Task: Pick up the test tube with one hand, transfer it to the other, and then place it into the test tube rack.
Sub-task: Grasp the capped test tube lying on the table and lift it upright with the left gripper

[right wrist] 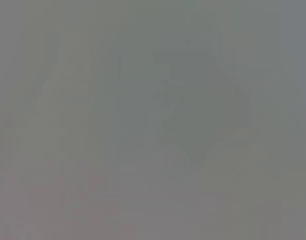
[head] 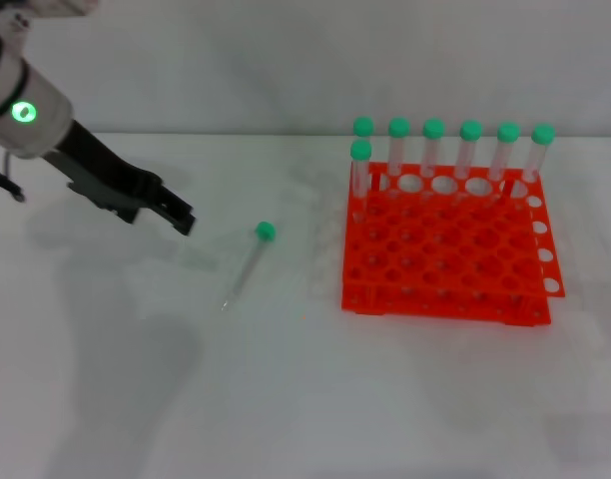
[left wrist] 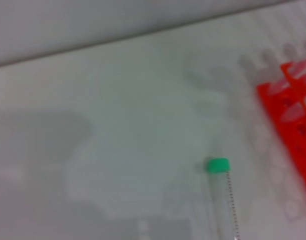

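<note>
- Green-capped test tube [head: 246,265] lies flat on the white counter [head: 286,399], centre of the head view, cap toward the upper right, tapered tip toward the lower left; nothing touches it.
- Left wrist view shows the same tube [left wrist: 223,195] at lower right of frame, cap up, orange rack edge at the right.
- Left claw [head: 184,220] sits in the upper left of the head view, angled down toward the tube, near it but apart; can't tell whether its fingers are spread or pressed together.
- Orange test tube rack [head: 440,249] is right of centre, near the tube but apart; seven like tubes [head: 433,150] stand along its far row and the far left corner.
- Right claw is not seen in any view; right wrist view is a blank grey blur.
- Step in hand, as I judge it: reach and pick, not yet done.
- To do it well: come down over the tube's mid-body, fingers across its long axis, not on the cap; it's round and slim, so it may roll or skid on the smooth counter.
- Grip nearer the cap, leaving bare length for the other claw at handover.
</note>
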